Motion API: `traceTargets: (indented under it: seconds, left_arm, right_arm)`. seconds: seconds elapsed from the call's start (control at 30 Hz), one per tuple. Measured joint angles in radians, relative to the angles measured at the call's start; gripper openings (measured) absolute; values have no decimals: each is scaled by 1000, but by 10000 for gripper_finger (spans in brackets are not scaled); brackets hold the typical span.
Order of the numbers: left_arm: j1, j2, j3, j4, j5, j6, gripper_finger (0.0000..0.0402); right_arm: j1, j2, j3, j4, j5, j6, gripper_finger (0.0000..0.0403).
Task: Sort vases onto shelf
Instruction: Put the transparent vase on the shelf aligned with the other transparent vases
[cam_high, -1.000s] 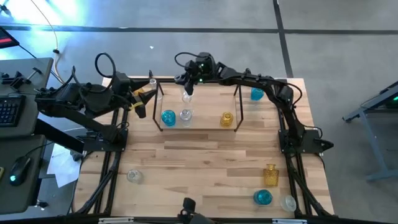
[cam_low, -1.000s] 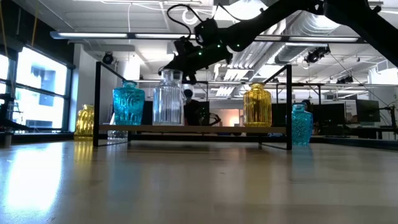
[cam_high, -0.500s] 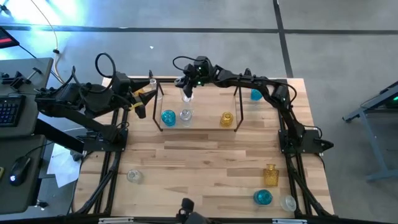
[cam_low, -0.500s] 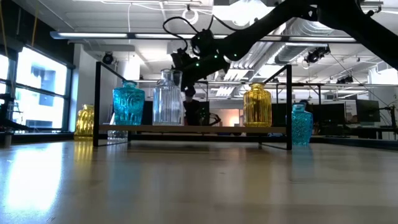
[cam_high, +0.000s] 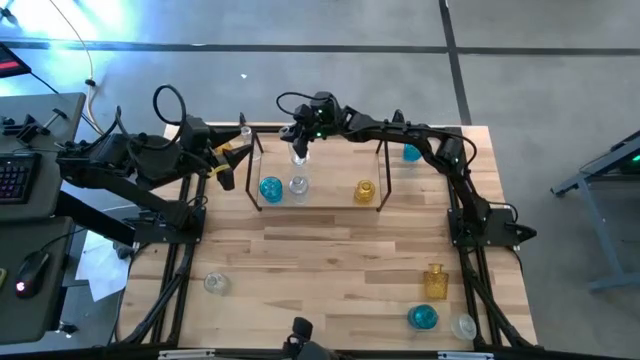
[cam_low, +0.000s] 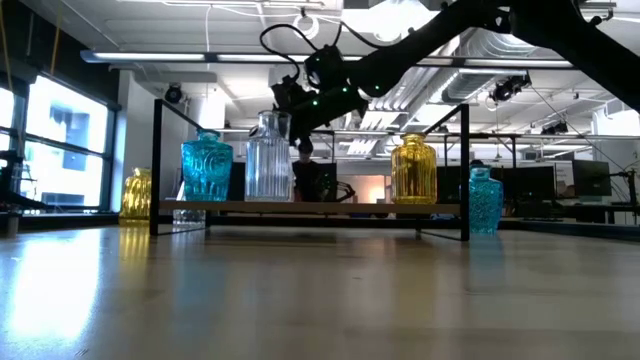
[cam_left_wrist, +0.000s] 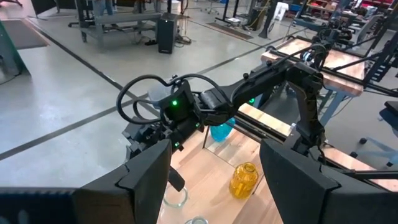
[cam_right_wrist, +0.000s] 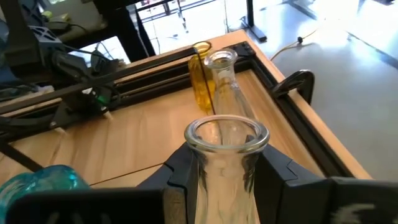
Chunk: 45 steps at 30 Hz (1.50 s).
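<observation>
Over shelf's back part, right gripper (cam_high: 299, 152) (fingertips hidden), clear vase (cam_right_wrist: 225, 163)

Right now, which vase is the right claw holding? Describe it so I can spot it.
Find the black wire shelf at the table's far edge. Over its back rail, the right claw grips a clear glass vase by its neck; unlike the shelf's blue, clear and amber vases, it hangs off the floor.

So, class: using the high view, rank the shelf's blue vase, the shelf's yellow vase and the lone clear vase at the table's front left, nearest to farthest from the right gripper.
From the right gripper:
1. Blue vase, shelf's left end.
2. Yellow vase, shelf's right part.
3. Clear vase, table's front left.
</observation>
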Motion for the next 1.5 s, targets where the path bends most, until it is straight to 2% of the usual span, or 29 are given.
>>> traceTargets:
  seconds: [0.13, 0.37, 0.83, 1.5]
  left_arm:
    - [0, 0, 0, 0, 0, 0, 236]
    - [0, 0, 0, 0, 0, -2, 236]
    - [0, 0, 0, 0, 0, -9, 236]
    - [0, 0, 0, 0, 0, 0, 236]
  right_arm:
    - [-7, 0, 0, -2, 29, -8, 81]
    - [-9, 3, 0, 33, 149, -11, 81]
    - [32, 2, 0, 33, 120, 7, 81]
    - [20, -27, -1, 51, 124, 18, 81]
